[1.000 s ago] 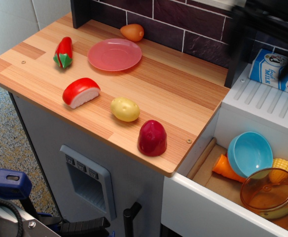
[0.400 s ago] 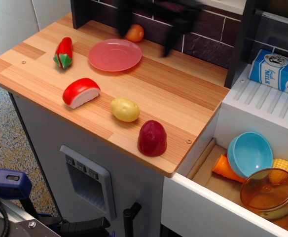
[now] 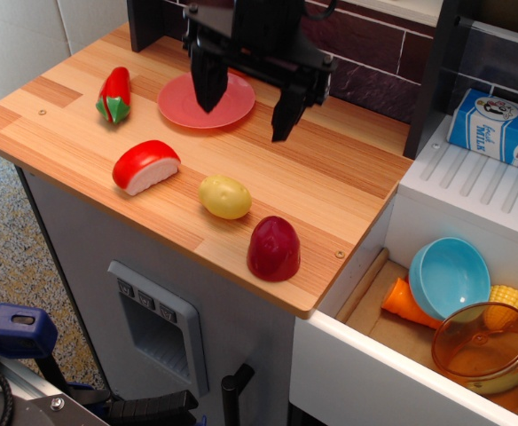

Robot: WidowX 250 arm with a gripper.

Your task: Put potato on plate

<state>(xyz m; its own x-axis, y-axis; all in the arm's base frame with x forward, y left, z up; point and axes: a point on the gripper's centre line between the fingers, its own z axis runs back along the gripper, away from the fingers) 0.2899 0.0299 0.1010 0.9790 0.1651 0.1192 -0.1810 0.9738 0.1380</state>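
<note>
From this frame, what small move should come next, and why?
Probably bring the end effector toward the camera and down over the potato. Its jaws are open and empty above the plate, and the potato lies untouched on the counter, nearer the front edge.

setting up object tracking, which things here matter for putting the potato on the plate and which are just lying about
Job: potato; plate; gripper, open, above the counter.

Lying about: red pepper; red-and-white cut piece; dark red dome toy; milk carton; blue bowl; orange pot.
</note>
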